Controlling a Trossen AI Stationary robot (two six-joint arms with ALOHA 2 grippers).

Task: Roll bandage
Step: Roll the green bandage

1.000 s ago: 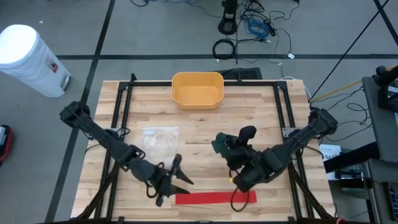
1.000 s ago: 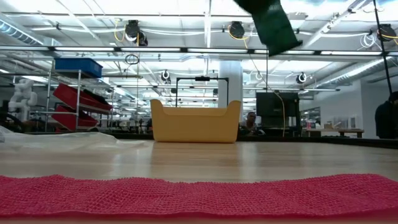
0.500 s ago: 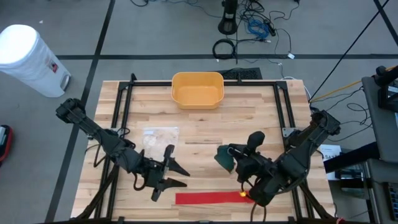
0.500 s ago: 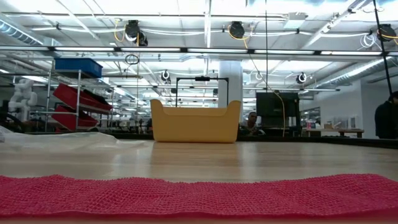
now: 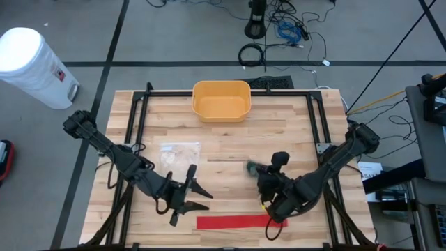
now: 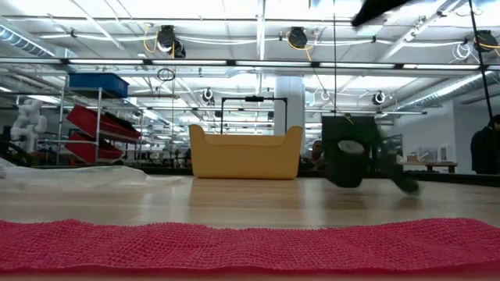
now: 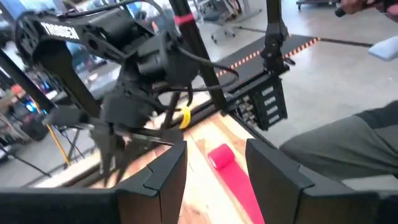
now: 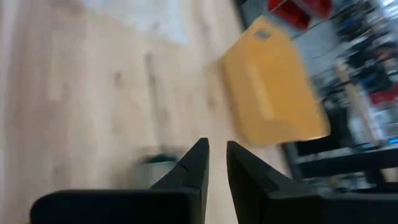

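The red bandage [image 5: 237,222] lies flat along the table's near edge, also seen close up in the low view [image 6: 250,246]. Its right end [image 7: 220,155] is rolled a little. My left gripper [image 5: 198,195] hovers open just left of and above the strip, its fingers [image 7: 168,177] framing the strip without touching it. A dark green roll [image 6: 348,160] sits blurred on the table's middle right [image 5: 251,167]. My right gripper [image 5: 260,171] hangs above it, with only a narrow gap between its fingers [image 8: 200,155] and nothing in that gap.
A yellow bin [image 5: 221,100] stands at the far middle and a clear plastic bag [image 5: 180,155] lies left of centre. Black frame rails [image 5: 139,118] run along the table's sides. A person's grey-clad limb [image 7: 348,143] shows beyond the near edge.
My right gripper swung toward the near edge, then came back and sank. The dark green roll, which it carried high above the table, has dropped out of it. The roll now sits on the wood in front of the fingers. The red bandage has not moved.
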